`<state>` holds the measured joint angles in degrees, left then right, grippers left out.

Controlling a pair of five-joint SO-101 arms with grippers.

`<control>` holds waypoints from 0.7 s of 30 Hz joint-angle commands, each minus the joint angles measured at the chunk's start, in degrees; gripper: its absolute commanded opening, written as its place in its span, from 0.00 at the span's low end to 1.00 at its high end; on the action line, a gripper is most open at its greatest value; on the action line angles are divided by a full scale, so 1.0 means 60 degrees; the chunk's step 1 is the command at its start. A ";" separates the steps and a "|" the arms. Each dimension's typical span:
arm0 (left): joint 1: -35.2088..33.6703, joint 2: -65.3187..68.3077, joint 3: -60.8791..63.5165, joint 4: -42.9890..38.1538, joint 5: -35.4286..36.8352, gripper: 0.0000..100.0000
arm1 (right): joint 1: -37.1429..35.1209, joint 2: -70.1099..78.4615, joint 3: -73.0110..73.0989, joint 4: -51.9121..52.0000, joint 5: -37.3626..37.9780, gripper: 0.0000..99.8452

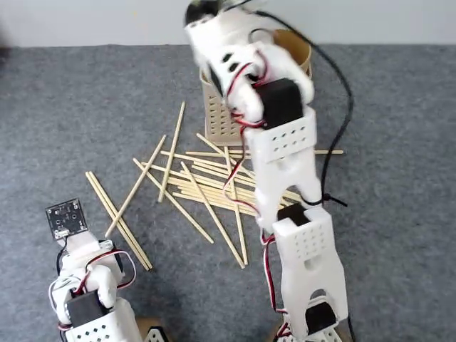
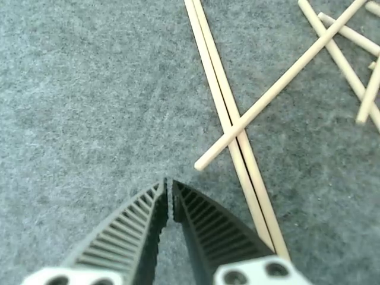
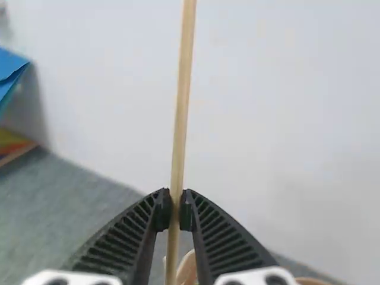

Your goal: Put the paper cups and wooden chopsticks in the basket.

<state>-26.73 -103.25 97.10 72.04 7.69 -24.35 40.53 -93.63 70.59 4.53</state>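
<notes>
**High view.** Basket (image 1: 217, 121): beige, perforated wall, upright at the far side of a grey mat (image 1: 399, 142). Partly covered by the right arm (image 1: 292, 164), stretched over it from the near edge. Brown round rim (image 1: 303, 51) at the basket's far right: the basket's own or a paper cup's, inside it or behind it, cannot tell. Heap of wooden chopsticks (image 1: 206, 187): criss-crossed flat on the mat just in front of the basket, a few touching its foot. Pair of chopsticks (image 1: 117, 214): parallel and touching each other, well in front and left of the basket, crossed by one slanting stick. Left arm (image 1: 89, 292): folded at the near left corner, well apart from the basket. Small dark circuit board (image 1: 64, 217) on its tip, markings too small to read.

**Left wrist view.** Left gripper (image 2: 168, 185): ribbed dark jaws closed tip to tip, nothing between them, above bare mat. Two parallel sticks (image 2: 228, 116) just beside the tips, not touching them. Single stick (image 2: 279, 86) lying across those two. More stick ends farther off.

**Right wrist view.** Right gripper (image 3: 173, 200): jaws clamped on one wooden chopstick (image 3: 183, 89), standing straight up beyond the tips. Behind it a white wall (image 3: 285, 89) and a blue object (image 3: 12, 71) at the edge. Pale basket rim low between the fingers.
</notes>
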 commanded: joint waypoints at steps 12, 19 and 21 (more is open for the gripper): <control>-0.0073 -0.0161 -0.0110 0.0059 0.0059 0.01 | 0.0242 -0.0344 -0.0498 -0.0813 0.0132 0.01; -0.0073 -0.0161 -0.0110 0.0059 0.0059 0.01 | -0.0037 -0.1722 -0.0498 0.1355 0.0059 0.01; -0.0073 -0.0161 -0.0110 0.0059 0.0059 0.01 | -0.0037 -0.2117 -0.0498 0.1941 0.0059 0.01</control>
<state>-26.73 -103.25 97.10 72.04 7.69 -24.09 34.02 -93.71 78.33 4.62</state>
